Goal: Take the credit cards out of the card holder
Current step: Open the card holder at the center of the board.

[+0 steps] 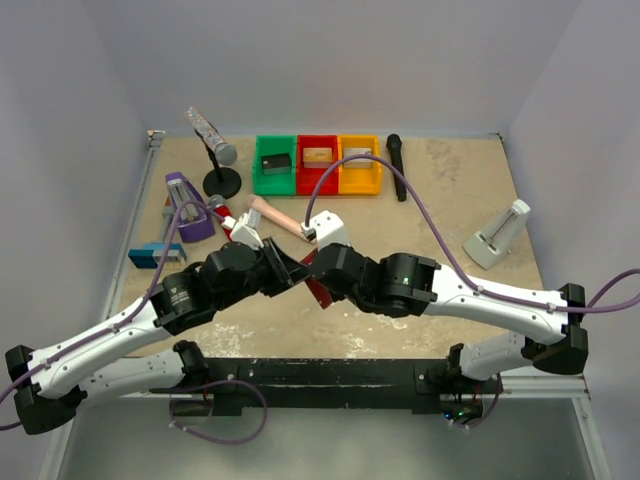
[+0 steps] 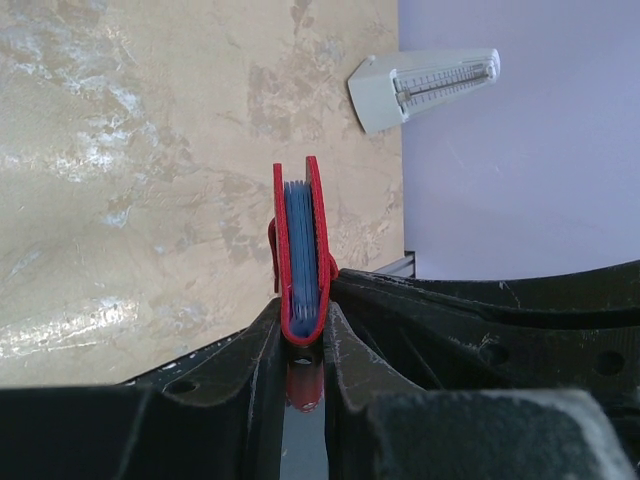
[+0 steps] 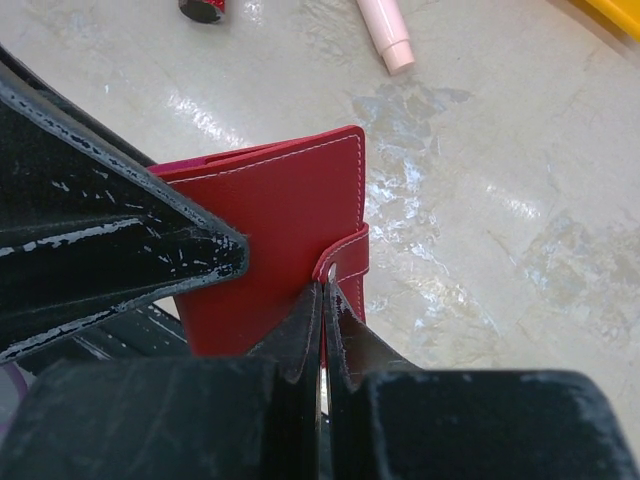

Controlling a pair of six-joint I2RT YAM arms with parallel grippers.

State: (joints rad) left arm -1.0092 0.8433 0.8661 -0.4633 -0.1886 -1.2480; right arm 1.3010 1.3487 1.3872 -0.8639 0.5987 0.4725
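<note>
- The left arm (image 1: 110, 335) reached in from the near left and the right arm (image 1: 500, 298) from the near right, and their wrists met over the middle of the table (image 1: 450, 200).
- The left gripper (image 2: 303, 335) was narrowed onto the card holder (image 2: 312, 200), clamping one edge, with blue-grey inner pockets (image 2: 300, 250) showing between the red covers.
- The right gripper (image 3: 325, 300) was pinched almost together on the holder's red tab (image 3: 350, 260).
- The card holder sat between both grippers.

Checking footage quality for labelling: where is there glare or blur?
Top external: even light, no glare. Left wrist: white glare patches on the beige tabletop; red folding card holder sharp, left gripper's black fingers soft. Right wrist: glare streaks on the tabletop, right gripper's fingers blurred.
</note>
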